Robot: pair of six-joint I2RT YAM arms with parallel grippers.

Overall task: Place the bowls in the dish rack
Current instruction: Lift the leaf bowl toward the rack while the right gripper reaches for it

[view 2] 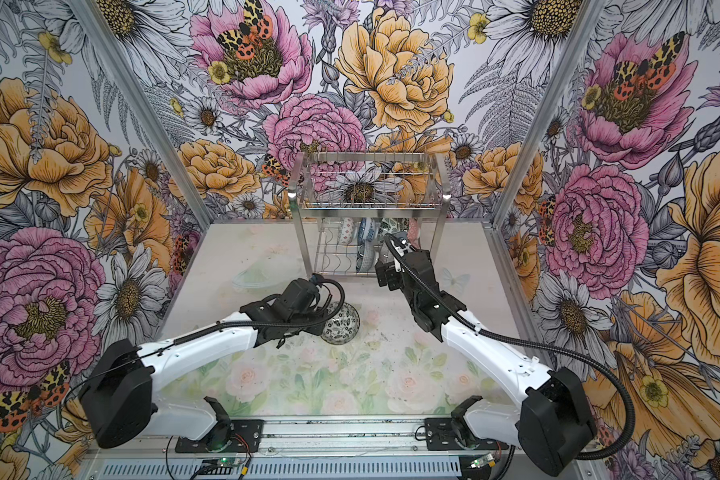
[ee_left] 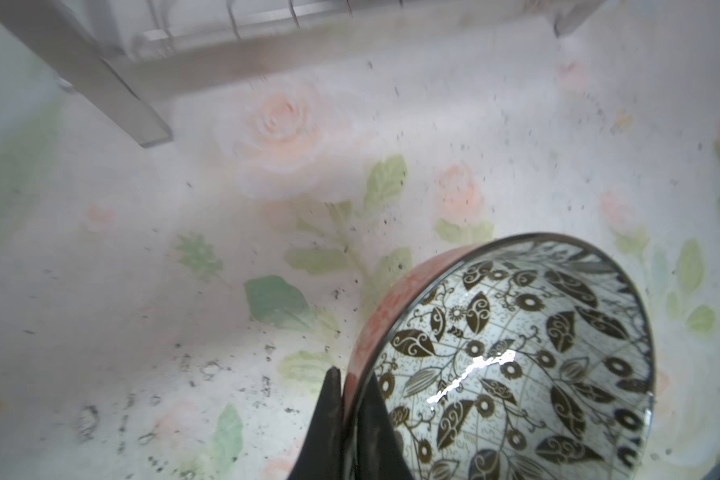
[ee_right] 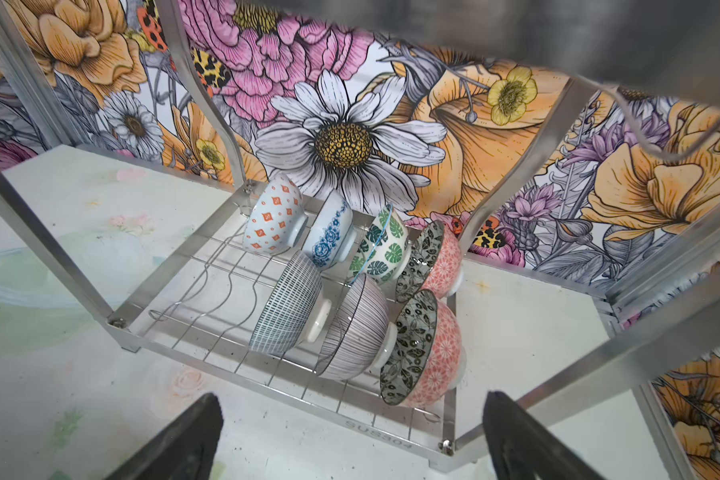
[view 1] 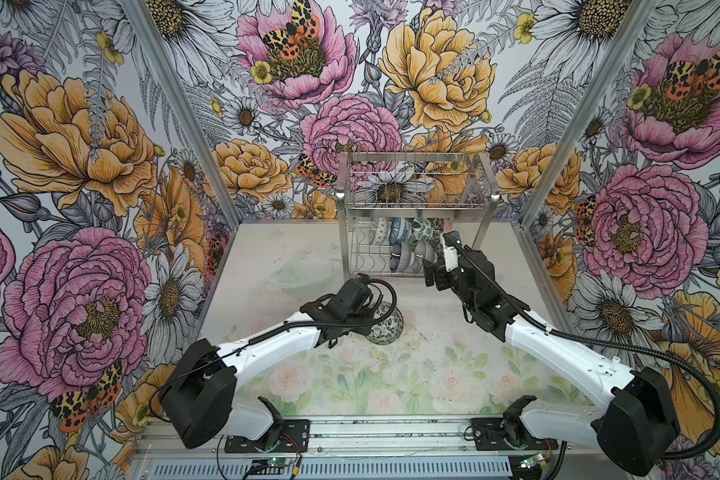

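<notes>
In the left wrist view my left gripper (ee_left: 352, 399) is shut on the rim of a bowl (ee_left: 516, 353), pink outside with black-and-white leaves inside. One finger is inside the rim and one outside. In both top views this bowl (view 1: 385, 328) (view 2: 344, 328) sits tilted at mid-table, under the left wrist. The dish rack (view 1: 416, 203) (view 2: 366, 208) stands at the back. Its lower tier (ee_right: 267, 399) holds several bowls on edge in two rows, among them a green leaf one (ee_right: 381, 245) and a pink one (ee_right: 429, 349). My right gripper (ee_right: 353, 399) hangs open just before the rack's front edge, holding nothing.
A pale oval is printed on the table left of the rack. A flat rack leg (ee_left: 113, 95) stands ahead of the left gripper. The rack's upper basket (view 1: 412, 178) overhangs the lower tier. Floral walls close in on three sides.
</notes>
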